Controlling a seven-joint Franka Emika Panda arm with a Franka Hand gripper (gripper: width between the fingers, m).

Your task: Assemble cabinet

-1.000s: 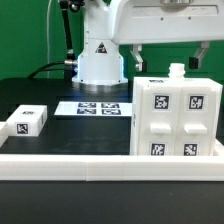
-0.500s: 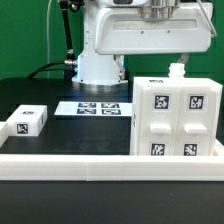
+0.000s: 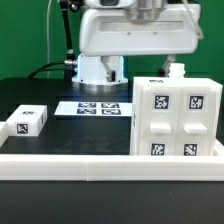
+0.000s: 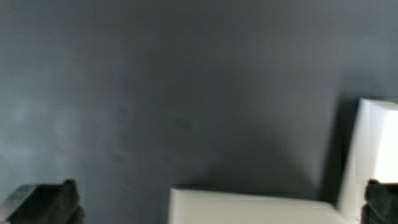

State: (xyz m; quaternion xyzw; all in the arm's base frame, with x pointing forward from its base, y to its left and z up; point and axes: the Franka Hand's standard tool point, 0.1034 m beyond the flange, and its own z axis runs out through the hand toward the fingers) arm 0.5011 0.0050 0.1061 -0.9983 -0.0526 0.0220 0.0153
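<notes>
Border rail: the long low white border rail (image 3: 100,160) is laid along the near edge of the black table (image 3: 50,95); no shift is seen in it.
Cabinet box: the large white plastic box (image 3: 180,122), faced with four square black-and-white tags, is stood upright just behind the rail at the near corner on the exterior view's right. Its place matches that of a second ago.
Small block: the small white block (image 3: 27,121), marked with tags on more than one face, is set by the table edge on the exterior view's left, well apart from the box and untouched.
Marker board: the marker board (image 3: 100,107) is laid flat mid-table, farther back, between block and box.
Gripper: the two-finger gripper (image 4: 210,198) is spread wide, with the dark fingertips (image 4: 45,203) at opposite sides of the wrist view and nothing held between them. White part faces are seen beneath, but which parts they are cannot be told.
Arm: the white robot arm (image 3: 135,35), raised above the far edge, has been swung steadily towards the exterior view's left.
Meaning: a transit move is judged to be under way, and the two doors are already fitted in the cabinet box.
</notes>
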